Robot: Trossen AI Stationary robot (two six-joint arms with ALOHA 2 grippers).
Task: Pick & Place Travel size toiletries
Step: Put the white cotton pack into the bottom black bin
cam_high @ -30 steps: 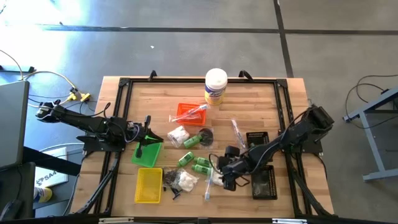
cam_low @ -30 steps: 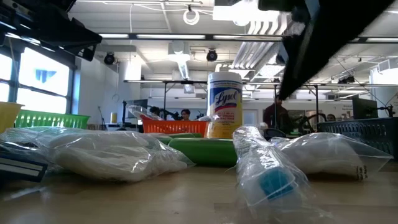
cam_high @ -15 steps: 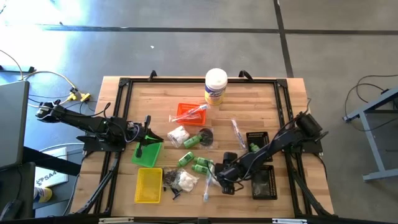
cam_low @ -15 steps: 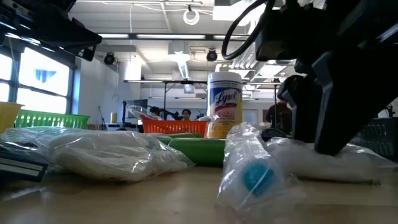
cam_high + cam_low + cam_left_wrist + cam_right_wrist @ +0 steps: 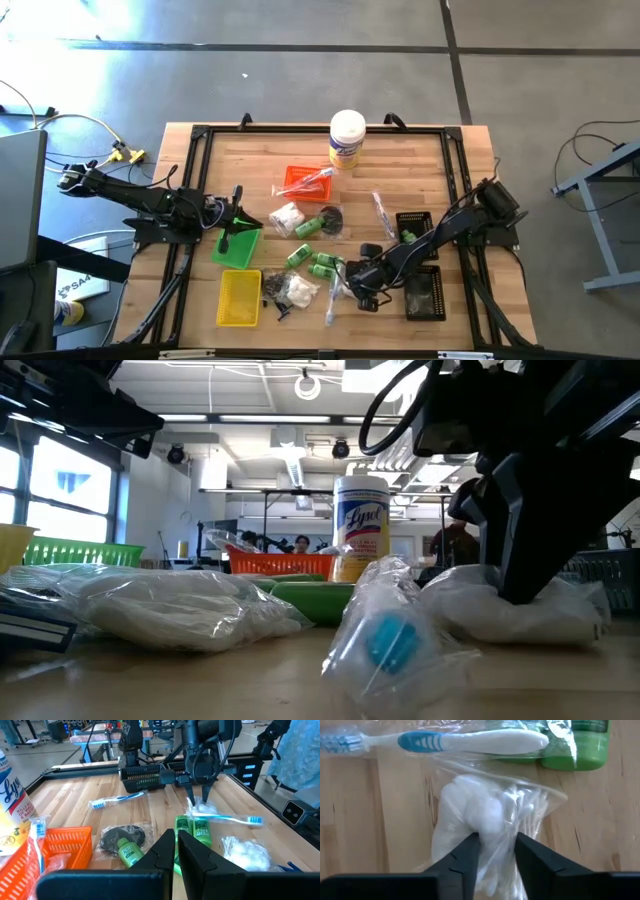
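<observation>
I had the right gripper down on the bench, fingers clamped on the clear bag of cotton, beside the wrapped toothbrush and green bottles. Left gripper, fingers together, hovered over the green tray.

Grey concrete floor (dark seams); ceiling lights, window.

left arm: we hold it raised, left gripper fingers pressed together | right arm: we reach down, right gripper fingers pinching in
</observation>
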